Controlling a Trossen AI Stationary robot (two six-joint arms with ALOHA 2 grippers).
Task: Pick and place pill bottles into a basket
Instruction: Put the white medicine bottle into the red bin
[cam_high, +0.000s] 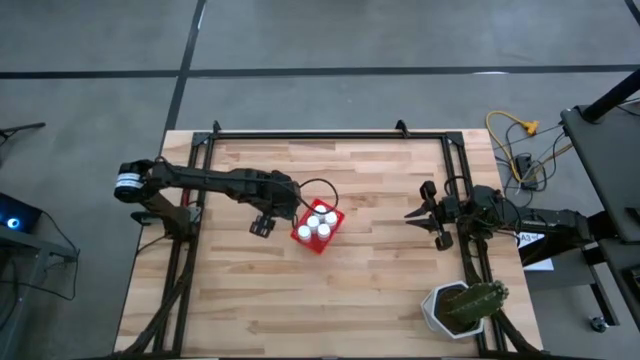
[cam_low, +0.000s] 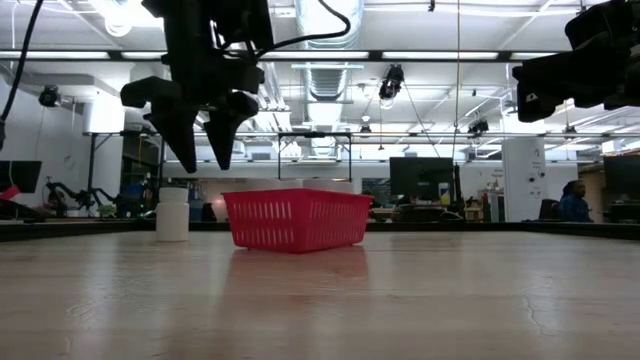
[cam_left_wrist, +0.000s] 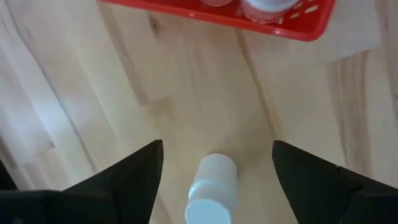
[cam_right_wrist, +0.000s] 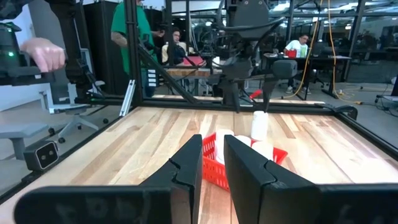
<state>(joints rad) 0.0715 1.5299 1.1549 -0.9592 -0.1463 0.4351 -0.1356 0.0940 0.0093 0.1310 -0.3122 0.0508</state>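
Pale wooden desk (cam_high: 370, 270), centre frame: open left gripper (cam_left_wrist: 217, 180) should descend squarely over the small white cylindrical pill bottle (cam_left_wrist: 211, 190) beside the red slatted plastic basket (cam_high: 318, 226), then close.

The wooden table (cam_high: 370, 270) bears the basket (cam_high: 304, 238), one bottle (cam_low: 172, 213), apparently a potted plant (cam_high: 462, 307).

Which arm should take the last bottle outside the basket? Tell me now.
Left. Its open end effector hangs directly over the standing pill bottle beside the red basket. The right end effector waits apart at the table's right side.
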